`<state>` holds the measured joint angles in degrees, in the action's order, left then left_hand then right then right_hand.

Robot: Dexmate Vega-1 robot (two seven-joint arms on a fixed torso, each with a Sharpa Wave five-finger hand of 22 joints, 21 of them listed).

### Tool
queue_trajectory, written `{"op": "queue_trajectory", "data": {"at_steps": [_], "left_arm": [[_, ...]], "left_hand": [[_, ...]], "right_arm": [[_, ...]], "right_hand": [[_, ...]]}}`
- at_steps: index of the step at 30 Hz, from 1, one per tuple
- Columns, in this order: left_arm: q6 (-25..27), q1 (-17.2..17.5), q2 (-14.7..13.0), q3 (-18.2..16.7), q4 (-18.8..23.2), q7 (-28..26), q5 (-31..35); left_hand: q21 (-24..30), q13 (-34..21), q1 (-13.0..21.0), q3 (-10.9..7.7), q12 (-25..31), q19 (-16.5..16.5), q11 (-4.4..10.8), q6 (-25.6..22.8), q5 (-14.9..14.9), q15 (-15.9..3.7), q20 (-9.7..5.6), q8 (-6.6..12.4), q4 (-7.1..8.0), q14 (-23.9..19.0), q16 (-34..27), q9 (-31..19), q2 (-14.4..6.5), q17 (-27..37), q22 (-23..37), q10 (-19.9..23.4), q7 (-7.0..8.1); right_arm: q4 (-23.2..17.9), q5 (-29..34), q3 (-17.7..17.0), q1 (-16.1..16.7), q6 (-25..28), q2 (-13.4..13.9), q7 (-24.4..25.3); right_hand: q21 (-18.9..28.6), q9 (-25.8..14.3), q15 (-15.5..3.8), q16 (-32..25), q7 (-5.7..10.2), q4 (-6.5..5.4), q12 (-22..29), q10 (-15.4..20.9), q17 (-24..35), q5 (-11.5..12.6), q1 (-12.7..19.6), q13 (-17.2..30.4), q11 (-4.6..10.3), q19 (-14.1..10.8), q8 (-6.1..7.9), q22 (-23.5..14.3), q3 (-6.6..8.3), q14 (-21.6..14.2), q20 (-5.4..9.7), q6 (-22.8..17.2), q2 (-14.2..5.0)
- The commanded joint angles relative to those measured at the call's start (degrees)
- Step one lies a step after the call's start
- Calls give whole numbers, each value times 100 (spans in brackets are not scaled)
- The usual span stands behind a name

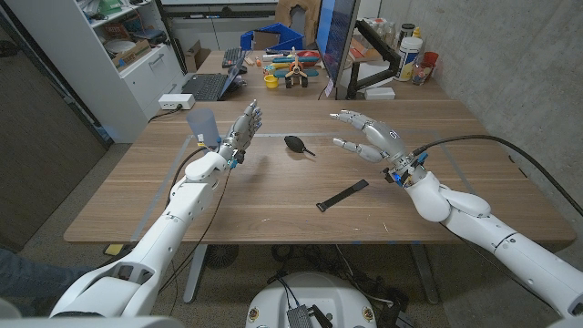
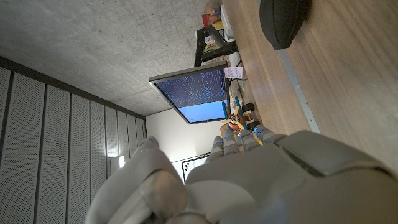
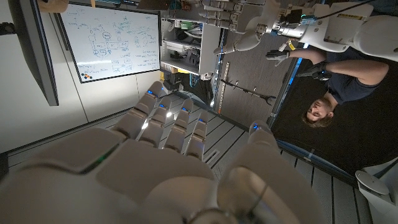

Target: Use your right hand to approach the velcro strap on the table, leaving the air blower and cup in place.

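Note:
A black velcro strap (image 1: 342,195) lies flat on the wooden table (image 1: 273,214), near the front middle. My right hand (image 1: 369,136) hovers beyond and slightly right of it, fingers spread, holding nothing. A black air blower (image 1: 297,144) lies at the table's centre, between my two hands; its bulb (image 2: 284,20) also shows in the left wrist view. A pale blue cup (image 1: 204,124) stands upright at the left. My left hand (image 1: 243,127) is raised just right of the cup, fingers apart and empty.
A laptop (image 1: 213,85), coloured toys (image 1: 290,68), a monitor (image 1: 335,41) and bottles (image 1: 412,55) crowd the far side of the table. A person (image 3: 339,87) shows in the right wrist view. A black cable (image 1: 492,141) loops off my right arm.

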<state>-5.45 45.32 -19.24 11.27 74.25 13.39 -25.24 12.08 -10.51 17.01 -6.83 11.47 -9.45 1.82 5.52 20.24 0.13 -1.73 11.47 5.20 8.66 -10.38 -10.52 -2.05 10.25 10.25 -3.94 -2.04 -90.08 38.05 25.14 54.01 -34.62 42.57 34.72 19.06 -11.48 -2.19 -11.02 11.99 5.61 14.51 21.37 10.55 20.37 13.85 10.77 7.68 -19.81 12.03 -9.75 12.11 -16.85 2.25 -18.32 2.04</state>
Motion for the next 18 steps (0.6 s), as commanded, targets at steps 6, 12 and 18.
{"op": "queue_trajectory", "data": {"at_steps": [6,12,18], "left_arm": [[11,2,-15,-12,33,-10,4],[18,-7,-15,-1,16,5,9],[19,-11,-17,2,11,18,9]], "left_hand": [[-18,-35,45,13,33,-172,-12,-27,35,-17,-5,1,-3,64,-31,-16,-28,30,24,-30,-6],[-20,-35,48,16,34,-174,-4,-25,35,-19,-4,-1,-4,67,-31,-15,-29,30,24,-28,-9],[-20,-35,51,20,35,-174,-22,-26,35,-17,-4,-2,-5,62,-33,-15,-31,30,24,-24,-7]], "right_arm": [[-129,277,279,-46,445,222,197],[-193,343,357,-43,607,286,227],[-274,436,434,-46,747,364,219]], "right_hand": [[-34,-13,-607,21,6,18,-7,39,8,58,53,34,35,-44,-14,-15,11,23,174,-31,14],[-56,-13,-619,23,18,18,-11,39,9,74,54,35,37,-37,-15,-17,12,31,172,-31,8],[-73,-13,-616,23,18,20,-12,42,9,88,58,35,37,-35,-15,-18,13,33,173,-32,3]]}}
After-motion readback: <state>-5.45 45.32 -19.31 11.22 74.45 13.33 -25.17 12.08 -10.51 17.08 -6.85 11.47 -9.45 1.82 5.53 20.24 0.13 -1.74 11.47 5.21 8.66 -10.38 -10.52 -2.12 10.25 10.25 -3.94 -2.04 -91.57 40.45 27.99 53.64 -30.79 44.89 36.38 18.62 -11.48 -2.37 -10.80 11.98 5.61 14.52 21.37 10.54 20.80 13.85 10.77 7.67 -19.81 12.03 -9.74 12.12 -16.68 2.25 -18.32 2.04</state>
